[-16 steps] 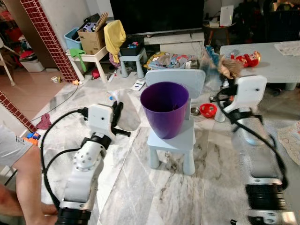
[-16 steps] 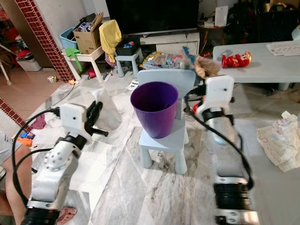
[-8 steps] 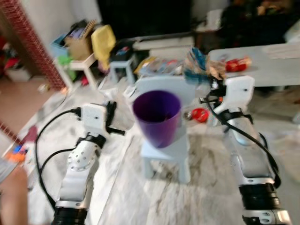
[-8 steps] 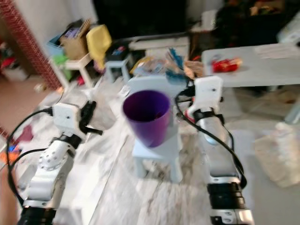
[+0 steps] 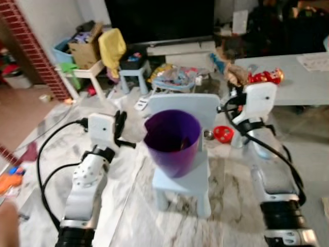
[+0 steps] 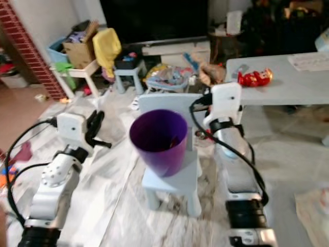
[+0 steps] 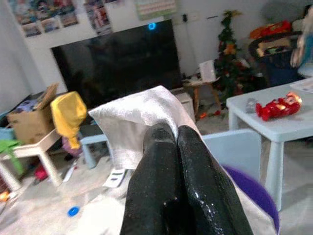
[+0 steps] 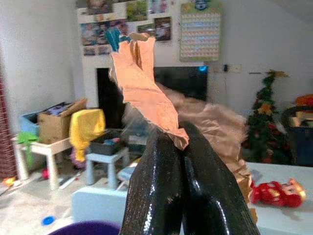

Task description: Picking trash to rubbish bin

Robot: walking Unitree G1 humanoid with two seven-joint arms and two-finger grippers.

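A purple bin (image 5: 172, 141) stands on the seat of a small pale blue chair (image 5: 182, 185) in front of me. My left gripper (image 5: 121, 126) is held up just left of the bin, shut on a thin white sheet (image 7: 137, 122). On the bin's right, in front of the chair back and above rim height, my right gripper (image 5: 237, 91) is shut on a crumpled brown paper (image 8: 146, 93) with teal bits at its top. The paper (image 5: 235, 73) sticks up above the fingers. Something small and dark lies inside the bin.
A grey table (image 5: 303, 77) with a red toy (image 5: 264, 77) stands at the right. Behind the chair are a white stool (image 5: 134, 69), a cardboard box (image 5: 85, 49), a yellow cloth (image 5: 112, 45) and floor clutter. A red bowl (image 5: 224, 134) lies on the marble floor.
The camera has shifted, so the bin and chair sit lower and nearer in the picture. Both grippers still hold their trash beside the bin, the right one a little closer to it.
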